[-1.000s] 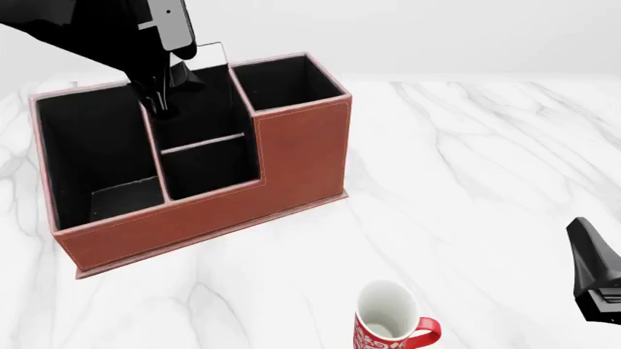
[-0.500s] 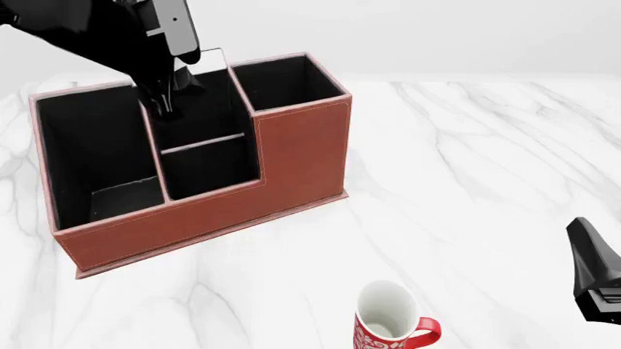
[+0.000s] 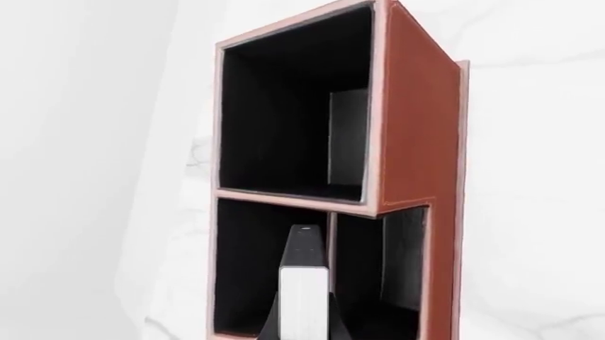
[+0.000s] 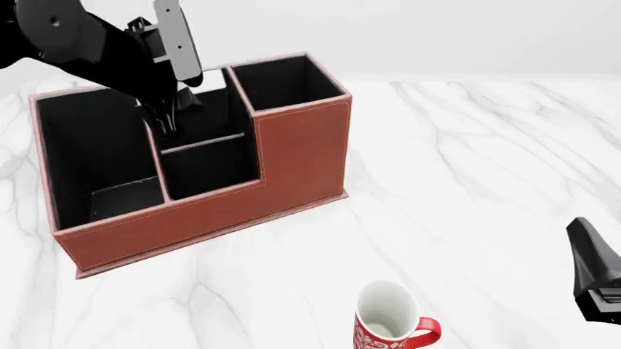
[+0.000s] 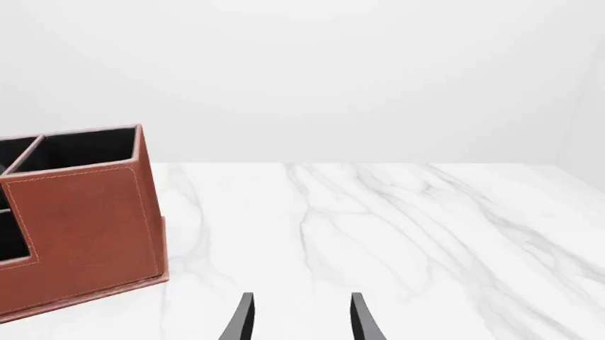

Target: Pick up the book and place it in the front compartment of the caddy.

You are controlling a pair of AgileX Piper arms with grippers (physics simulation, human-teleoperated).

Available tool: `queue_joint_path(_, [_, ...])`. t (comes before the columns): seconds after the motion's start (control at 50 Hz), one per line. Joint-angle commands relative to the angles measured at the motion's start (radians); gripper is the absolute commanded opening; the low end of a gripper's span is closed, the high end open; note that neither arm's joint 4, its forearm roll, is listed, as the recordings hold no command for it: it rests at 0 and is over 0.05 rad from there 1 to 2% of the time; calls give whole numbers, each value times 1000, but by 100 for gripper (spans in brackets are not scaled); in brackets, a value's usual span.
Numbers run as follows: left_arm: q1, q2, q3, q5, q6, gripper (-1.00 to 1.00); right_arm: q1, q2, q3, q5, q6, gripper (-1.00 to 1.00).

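The reddish-brown caddy stands at the table's left. My left gripper hangs over its middle section, shut on the book. In the left wrist view the book shows as a white strip of page edges with a black cover, held upright between the fingers. It sits low in the back compartment, close beside the low crossbar. In the front view the arm hides most of the book. My right gripper is open and empty, low over the table at the right.
A red and white mug stands at the near edge, right of the caddy. The large end cell holds a flat dark panel. The tall cell is at the caddy's right end. The right arm stays at the right edge.
My left gripper has tilted and sunk a little lower into the caddy's middle section with the book. The right arm and the mug have not moved.
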State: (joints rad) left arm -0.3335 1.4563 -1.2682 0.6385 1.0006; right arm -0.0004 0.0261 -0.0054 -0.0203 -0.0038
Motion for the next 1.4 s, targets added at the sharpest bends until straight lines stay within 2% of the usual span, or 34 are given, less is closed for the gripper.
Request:
queue_joint_path(0.02, [-3, -9, 14, -35, 11, -100, 0, -5, 1, 5, 1, 100])
queue_joint_path(0.06, [19, -10, 45, -61, 52, -100, 0, -5, 1, 5, 1, 100])
queue_joint_path(0.1, [-5, -12, 37, -52, 29, -100, 0, -5, 1, 5, 1, 100])
queue_joint_path(0.28, [18, -15, 68, -80, 67, -100, 0, -5, 1, 5, 1, 100])
queue_joint_path(0.32, [12, -11, 60, -72, 53, -100, 0, -5, 1, 5, 1, 100])
queue_joint_path(0.34, [29, -9, 75, -86, 75, -100, 0, -5, 1, 5, 1, 100])
queue_joint_path(0.54, [40, 12, 76, -94, 71, -100, 0, -6, 1, 5, 1, 100])
queue_joint_path(0.68, [37, 34, 52, -75, 45, -100, 0, -6, 1, 5, 1, 100])
queue_joint_path(0.72, [-5, 33, -7, -34, -33, -100, 0, -5, 1, 5, 1, 100])
queue_joint_path(0.76, [37, 45, 12, -48, 19, -100, 0, -5, 1, 5, 1, 100])
queue_joint_path(0.92, [62, 81, -35, -24, 31, -100, 0, -5, 1, 5, 1, 100])
queue_joint_path(1.08, [74, 119, -66, -19, 16, -100, 0, -5, 1, 5, 1, 100])
queue_joint_path(1.1, [71, 129, -81, -10, -2, -100, 0, -5, 1, 5, 1, 100])
queue_joint_path(1.12, [88, 136, -77, -18, 14, -100, 0, -5, 1, 5, 1, 100])
queue_joint_path(1.24, [87, 154, -99, -5, 2, -100, 0, -5, 1, 5, 1, 100])
queue_joint_path(1.26, [77, 164, -128, 13, -27, -100, 0, -5, 1, 5, 1, 100])
queue_joint_path(1.3, [98, 175, -121, 2, -2, -100, 0, -5, 1, 5, 1, 100])
queue_joint_path(1.4, [100, 194, -131, 0, -14, -100, 0, -5, 1, 5, 1, 100])
